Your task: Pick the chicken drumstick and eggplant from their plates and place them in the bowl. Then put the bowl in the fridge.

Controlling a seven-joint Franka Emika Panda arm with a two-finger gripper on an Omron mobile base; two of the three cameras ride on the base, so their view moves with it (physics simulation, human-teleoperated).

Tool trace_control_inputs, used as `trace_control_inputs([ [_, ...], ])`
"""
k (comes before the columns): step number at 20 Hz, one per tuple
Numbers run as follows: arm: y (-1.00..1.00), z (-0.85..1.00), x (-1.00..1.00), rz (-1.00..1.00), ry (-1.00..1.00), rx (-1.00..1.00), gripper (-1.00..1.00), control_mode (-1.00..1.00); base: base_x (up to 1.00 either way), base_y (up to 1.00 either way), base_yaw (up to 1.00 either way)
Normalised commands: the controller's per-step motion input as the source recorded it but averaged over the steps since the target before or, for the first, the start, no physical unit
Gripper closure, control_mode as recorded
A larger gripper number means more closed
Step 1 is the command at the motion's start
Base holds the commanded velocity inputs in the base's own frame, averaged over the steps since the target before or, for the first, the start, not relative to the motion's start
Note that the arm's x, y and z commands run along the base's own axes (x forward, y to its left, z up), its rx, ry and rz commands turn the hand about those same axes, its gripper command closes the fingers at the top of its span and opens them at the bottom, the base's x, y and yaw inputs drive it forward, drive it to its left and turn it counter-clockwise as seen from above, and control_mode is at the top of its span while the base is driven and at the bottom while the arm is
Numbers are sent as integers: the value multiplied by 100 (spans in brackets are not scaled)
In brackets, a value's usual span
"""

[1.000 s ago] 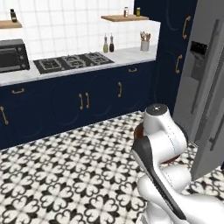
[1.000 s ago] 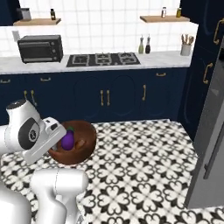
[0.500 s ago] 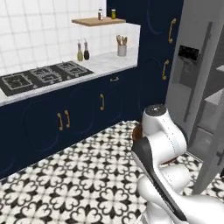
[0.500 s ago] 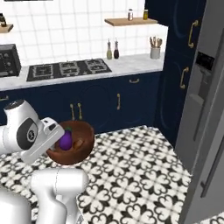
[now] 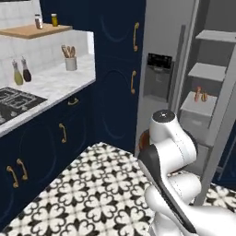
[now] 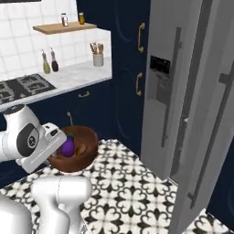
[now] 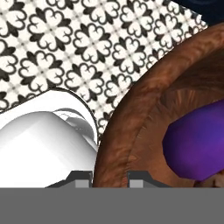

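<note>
Drumstick [image 6: 81,149] half hidden beside eggplant [image 6: 68,147] in bowl [image 6: 87,157].

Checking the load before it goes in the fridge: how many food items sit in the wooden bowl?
2: a dark purple eggplant left of centre and a brown drumstick beside it, inside the dark-brown wooden bowl. Anything beneath them would be hidden.
</note>
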Motion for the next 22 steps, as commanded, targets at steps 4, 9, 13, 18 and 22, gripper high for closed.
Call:
trace_control_inputs([
  [4, 0, 0, 0, 0, 0, 0, 100, 100, 100, 18, -58],
  [9, 0, 0, 0, 0, 0, 0, 100, 100, 100, 5, -60],
  [13, 0, 0, 0, 0, 0, 0, 100, 100, 92, 0, -57],
  [18, 0, 0, 0, 0, 0, 0, 100, 100, 43, 46, -51],
  [22, 0, 0, 0, 0, 0, 0, 100, 100, 0, 86, -37],
])
